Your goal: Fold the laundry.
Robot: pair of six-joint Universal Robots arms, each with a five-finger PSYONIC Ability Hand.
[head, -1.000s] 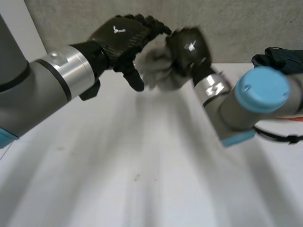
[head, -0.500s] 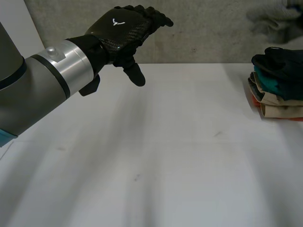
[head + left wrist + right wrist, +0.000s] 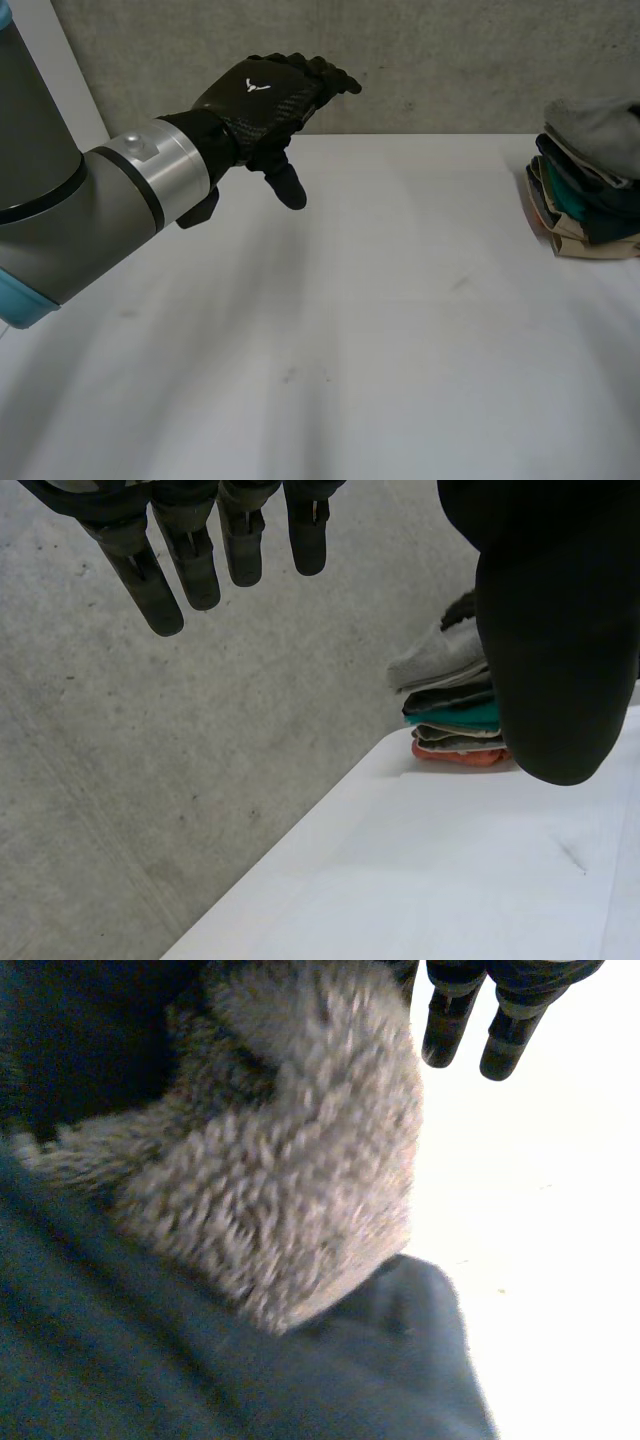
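A grey fuzzy cloth (image 3: 605,125), folded small, lies on top of the stack of folded laundry (image 3: 585,200) at the table's right edge. In the right wrist view the same grey cloth (image 3: 290,1180) rests on a dark blue garment (image 3: 200,1360) under my right hand (image 3: 448,1020), whose fingers are straight and clear of the cloth. My left hand (image 3: 262,95) hovers above the table's far left part, open and holding nothing. In its own wrist view, the left hand (image 3: 200,560) has its fingers spread, and the stack (image 3: 455,715) lies far beyond them.
The white table (image 3: 380,300) stretches bare between my left hand and the stack. A grey concrete wall (image 3: 450,60) runs behind the table's far edge.
A second ago my right hand held the grey cloth beside my left hand. It swung right, and the cloth now lies on the stack with the fingers straightened. My left hand barely moved.
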